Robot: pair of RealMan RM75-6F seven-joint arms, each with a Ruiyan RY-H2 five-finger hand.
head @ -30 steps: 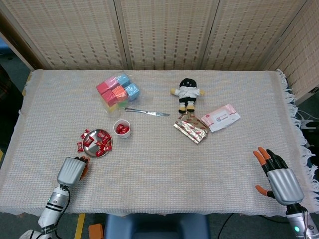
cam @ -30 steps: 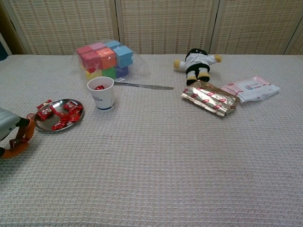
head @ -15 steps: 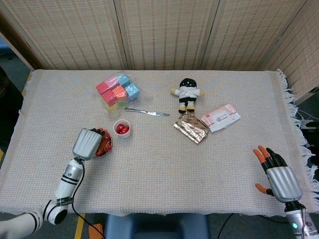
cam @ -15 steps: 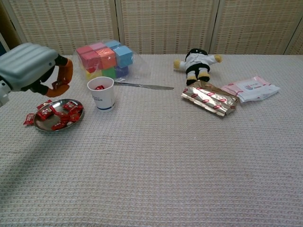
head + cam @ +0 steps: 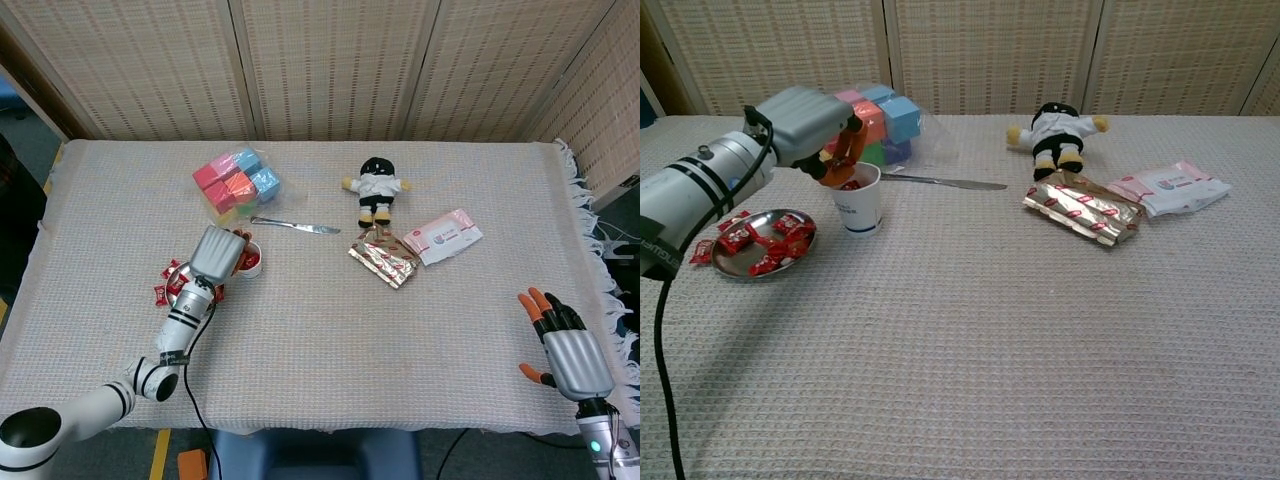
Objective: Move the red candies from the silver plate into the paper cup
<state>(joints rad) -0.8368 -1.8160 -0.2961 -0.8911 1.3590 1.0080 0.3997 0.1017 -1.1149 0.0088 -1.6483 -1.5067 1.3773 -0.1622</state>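
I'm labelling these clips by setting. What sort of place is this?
Probably an indoor lab or demo room set up for tabletop robot practice. A table under a woven cloth stands before wicker screen panels, and unrelated props are spread out: colored blocks, a plush doll, a wipes pack.

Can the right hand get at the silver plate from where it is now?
Probably not: the right hand hovers near the table's far right edge, while the silver plate lies at the far left, beside the left hand.
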